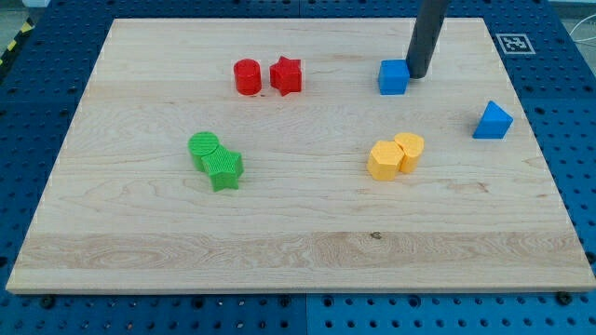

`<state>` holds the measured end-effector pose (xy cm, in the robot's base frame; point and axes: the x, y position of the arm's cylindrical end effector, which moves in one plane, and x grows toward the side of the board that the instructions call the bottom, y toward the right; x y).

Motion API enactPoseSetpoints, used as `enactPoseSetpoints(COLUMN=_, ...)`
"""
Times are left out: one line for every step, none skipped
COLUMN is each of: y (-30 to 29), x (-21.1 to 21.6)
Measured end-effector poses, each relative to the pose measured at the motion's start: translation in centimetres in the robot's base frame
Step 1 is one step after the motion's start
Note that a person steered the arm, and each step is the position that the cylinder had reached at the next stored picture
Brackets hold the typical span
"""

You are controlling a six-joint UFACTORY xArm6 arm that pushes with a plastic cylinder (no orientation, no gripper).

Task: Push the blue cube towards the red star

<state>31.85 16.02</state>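
Note:
The blue cube [393, 77] sits near the view's top, right of centre. The red star [286, 75] lies to its left at about the same height, with a gap of bare board between them. My tip [418, 74] is at the cube's right side, touching or almost touching it. The dark rod rises from there out of the view's top.
A red cylinder [248, 77] stands just left of the red star. A green cylinder [204, 147] and green star [223, 169] sit at the left centre. Two yellow blocks [395, 155] lie below the cube. A blue triangular block [492, 121] is at the right.

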Motion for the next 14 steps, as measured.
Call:
enactPoseSetpoints(y=-0.2, x=0.0)
enactPoseSetpoints(y=-0.1, x=0.8)
enactPoseSetpoints(y=-0.4, x=2.4)
enactPoseSetpoints(y=-1.3, x=1.9)
enactPoseSetpoints(y=-1.4, x=0.1)
enactPoseSetpoints(y=-1.4, x=0.3)
enactPoseSetpoints(y=-1.6, x=1.0)
enactPoseSetpoints(y=-2.5, x=1.7)
enactPoseSetpoints(y=-4.5, x=1.7)
enactPoseSetpoints(y=-5.3, x=1.7)
enactPoseSetpoints(y=-5.7, x=1.6)
enactPoseSetpoints(y=-6.2, x=1.2)
enactPoseSetpoints(y=-6.0, x=1.4)
enactPoseSetpoints(y=-5.8, x=1.9)
